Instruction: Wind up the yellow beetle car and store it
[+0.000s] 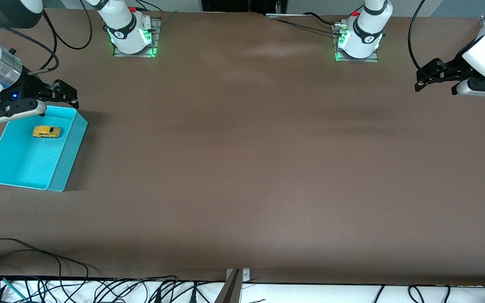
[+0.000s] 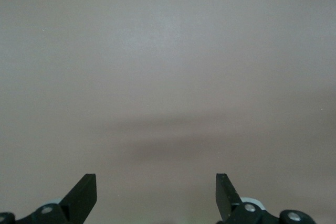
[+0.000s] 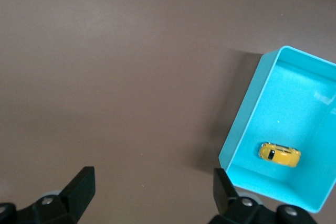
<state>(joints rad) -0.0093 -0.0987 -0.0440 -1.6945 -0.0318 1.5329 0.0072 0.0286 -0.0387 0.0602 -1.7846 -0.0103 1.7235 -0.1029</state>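
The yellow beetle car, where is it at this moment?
The yellow beetle car lies inside the turquoise bin at the right arm's end of the table, in the part of the bin farther from the front camera, close to the open right tool.

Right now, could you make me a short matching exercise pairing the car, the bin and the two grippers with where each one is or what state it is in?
Things:
1. car
2. bin
3. left gripper
4. right gripper

Places or states:
A. turquoise, on the table at the right arm's end
B. jaws open, over bare table at the left arm's end
C. yellow, lying in the bin
D. jaws open, over the bin's rim nearest the robots

Pairs: 1-C, 2-A, 3-B, 4-D
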